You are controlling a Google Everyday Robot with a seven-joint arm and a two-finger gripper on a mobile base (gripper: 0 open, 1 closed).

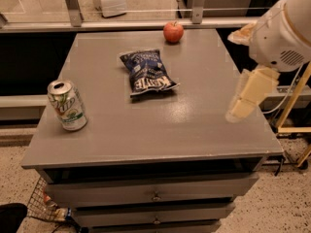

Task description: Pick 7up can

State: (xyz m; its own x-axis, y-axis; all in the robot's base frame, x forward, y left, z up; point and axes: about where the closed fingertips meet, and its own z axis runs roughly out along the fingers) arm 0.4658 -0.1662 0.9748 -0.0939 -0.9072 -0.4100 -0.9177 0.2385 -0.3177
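Note:
The 7up can point(67, 105) stands upright near the left front edge of the grey cabinet top point(194, 125). It is silver-white with green lettering and an opened silver top. My gripper point(241, 108) hangs from the white arm point(284, 30) at the right side of the cabinet top, above its right edge. It is far to the right of the can, and nothing shows in its grasp.
A dark blue chip bag point(147, 73) lies at the middle of the top. A red apple point(173, 31) sits at the back edge. Drawers point(155, 195) are below the top. A wire basket point(46, 205) stands on the floor at the lower left. Yellow framing point(291, 106) stands at the right.

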